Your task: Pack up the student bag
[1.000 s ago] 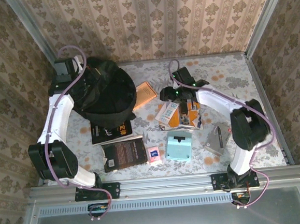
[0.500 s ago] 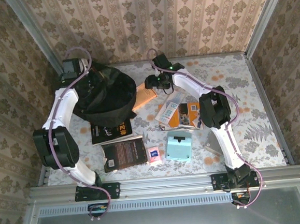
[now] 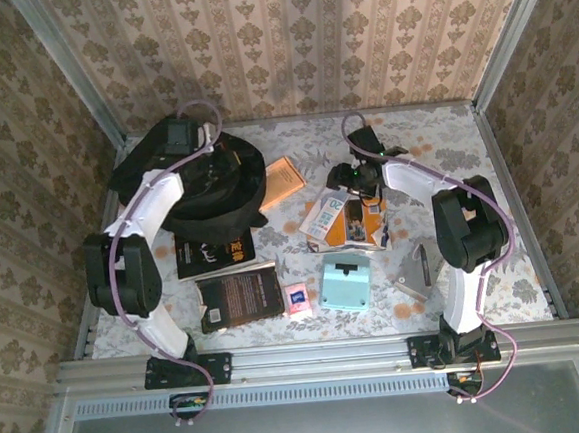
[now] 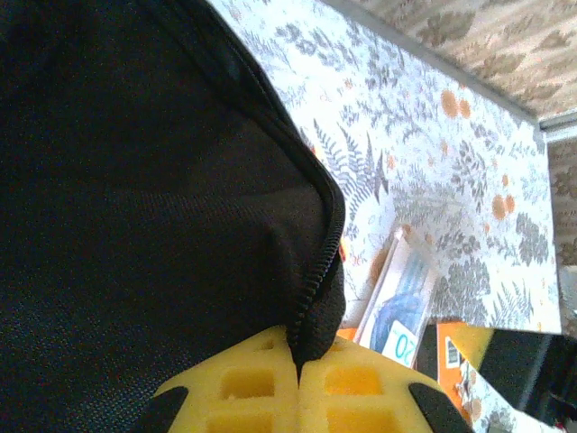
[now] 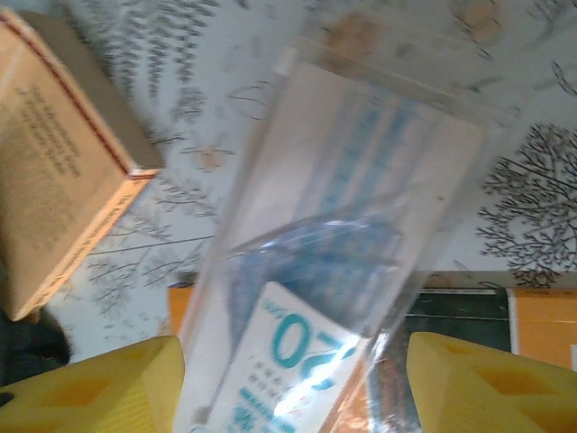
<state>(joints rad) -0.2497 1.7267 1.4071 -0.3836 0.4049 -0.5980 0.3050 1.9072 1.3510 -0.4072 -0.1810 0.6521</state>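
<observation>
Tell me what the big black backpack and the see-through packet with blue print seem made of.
The big black backpack looks like matte woven fabric, probably nylon: fine weave, zip teeth along its edge. The see-through packet looks like thin glossy plastic film: glare, creases.

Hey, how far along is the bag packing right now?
Early. Done: nothing visibly packed; the student bag is too dark inside to tell. In hand: left gripper pinches its zipper edge; right gripper hangs open over the clear plastic pack. Left: orange book, dark books, teal box and pink packet lie on the table.
</observation>
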